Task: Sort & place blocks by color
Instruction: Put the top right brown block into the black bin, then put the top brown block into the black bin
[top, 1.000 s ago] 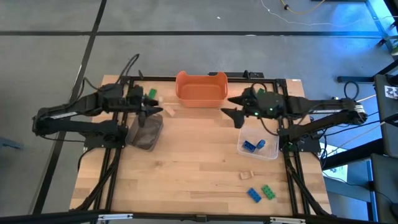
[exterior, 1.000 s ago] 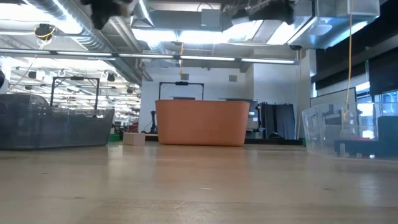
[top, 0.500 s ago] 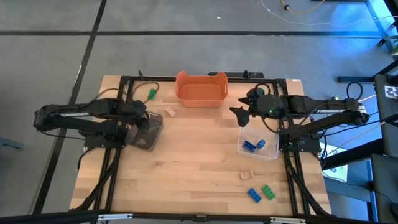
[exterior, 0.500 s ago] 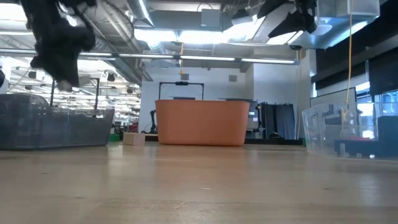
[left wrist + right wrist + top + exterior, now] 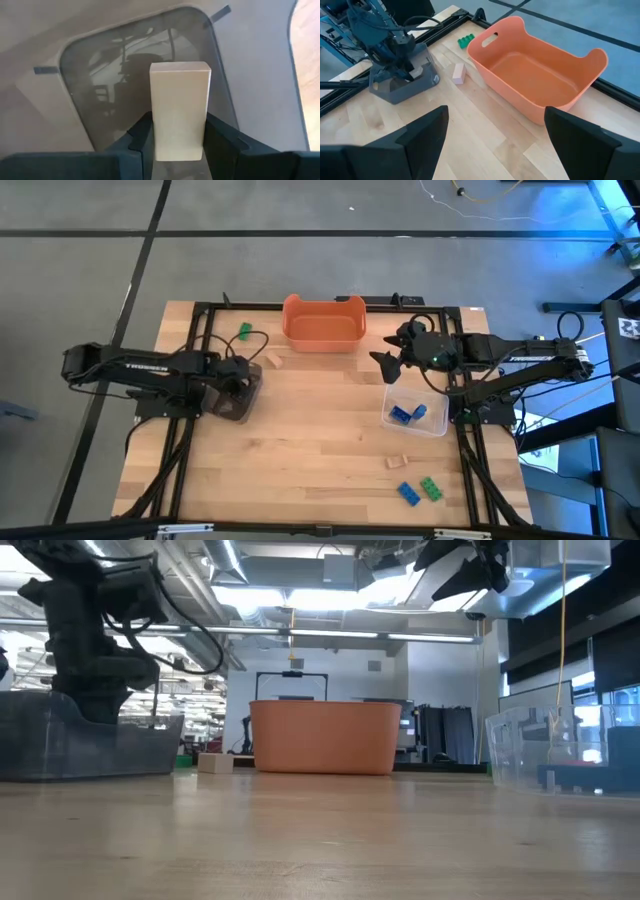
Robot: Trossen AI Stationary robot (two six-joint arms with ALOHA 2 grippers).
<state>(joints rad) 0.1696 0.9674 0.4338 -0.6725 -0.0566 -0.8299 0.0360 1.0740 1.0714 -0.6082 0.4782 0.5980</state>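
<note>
My left gripper (image 5: 238, 380) points down into the dark container (image 5: 232, 398) and is shut on a pale tan block (image 5: 180, 100). My right gripper (image 5: 385, 365) hovers open over the table between the orange tub (image 5: 323, 323) and the clear container (image 5: 432, 423), which holds blue blocks (image 5: 402, 415). Loose on the table lie a green block (image 5: 244, 330) and a tan block (image 5: 272, 360) near the far left. A tan block (image 5: 398, 463), a blue block (image 5: 408, 493) and a green block (image 5: 431, 488) lie near the front right. My left gripper pinches the tan block between its two fingers (image 5: 142, 137), which sit on the two long sides near one end (image 5: 165, 145). The fingers come from above, pointing down, and lie along the block. The block sticks out past the fingertips, lifted clear above the dark container's floor (image 5: 100, 100).
The orange tub (image 5: 540, 80) stands at the far middle edge. A black frame (image 5: 200, 310) runs along the table's far and side edges. Bare wood (image 5: 310, 440) spreads across the middle and near left of the table.
My left gripper has drawn back from beside the loose tan block toward the table's left and near edge, tipped from level to pointing down, and dropped into the dark container with its block. My right gripper has shifted slightly toward the right edge.
</note>
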